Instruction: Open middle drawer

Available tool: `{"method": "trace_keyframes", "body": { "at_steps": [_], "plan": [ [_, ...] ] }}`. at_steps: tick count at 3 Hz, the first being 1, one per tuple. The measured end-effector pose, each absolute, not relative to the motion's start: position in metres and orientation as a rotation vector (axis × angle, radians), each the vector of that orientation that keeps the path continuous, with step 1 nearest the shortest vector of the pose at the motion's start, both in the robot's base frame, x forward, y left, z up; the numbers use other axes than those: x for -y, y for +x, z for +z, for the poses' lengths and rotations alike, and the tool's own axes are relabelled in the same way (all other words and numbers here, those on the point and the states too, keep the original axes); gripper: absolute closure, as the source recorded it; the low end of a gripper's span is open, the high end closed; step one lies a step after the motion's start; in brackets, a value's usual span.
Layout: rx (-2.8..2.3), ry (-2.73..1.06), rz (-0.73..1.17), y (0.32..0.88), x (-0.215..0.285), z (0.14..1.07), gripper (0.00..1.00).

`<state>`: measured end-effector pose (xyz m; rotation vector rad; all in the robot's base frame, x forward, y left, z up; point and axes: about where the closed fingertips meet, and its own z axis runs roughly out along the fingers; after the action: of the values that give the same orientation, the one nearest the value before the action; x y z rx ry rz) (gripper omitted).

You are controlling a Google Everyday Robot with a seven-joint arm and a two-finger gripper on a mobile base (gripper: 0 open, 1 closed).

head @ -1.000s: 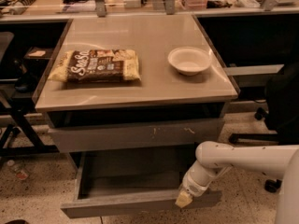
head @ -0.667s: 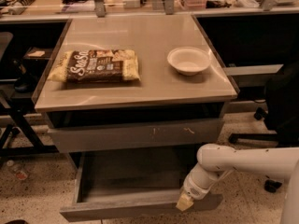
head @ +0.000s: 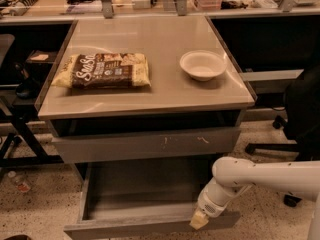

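The middle drawer [head: 145, 191] stands pulled out below the tabletop, its grey tray interior showing and its plain flat front [head: 125, 229] nearest the camera. My gripper [head: 199, 219] comes in from the right on a white arm and rests at the top edge of that front, near its right end. Above it, the wider grey front with pale scratch marks [head: 140, 145] is closed. The smallest front is out of view.
A bag of chips [head: 102, 70] and a white bowl [head: 203, 64] lie on the tabletop [head: 165, 94]. A black office chair [head: 300, 114] stands at the right, dark table legs [head: 20, 134] at the left, and a small bottle [head: 19, 181] lies on the floor.
The middle drawer has slid further out toward the camera, and my gripper has moved the same way with its front edge.
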<state>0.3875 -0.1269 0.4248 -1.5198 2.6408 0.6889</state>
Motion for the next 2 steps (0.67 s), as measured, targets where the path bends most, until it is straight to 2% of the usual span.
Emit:
{"method": "trace_keyframes", "body": {
  "at_steps": [2],
  "plan": [
    [-2.666, -1.493, 0.682, 0.3678, 0.1297, 0.4295, 1.00]
  ]
}}
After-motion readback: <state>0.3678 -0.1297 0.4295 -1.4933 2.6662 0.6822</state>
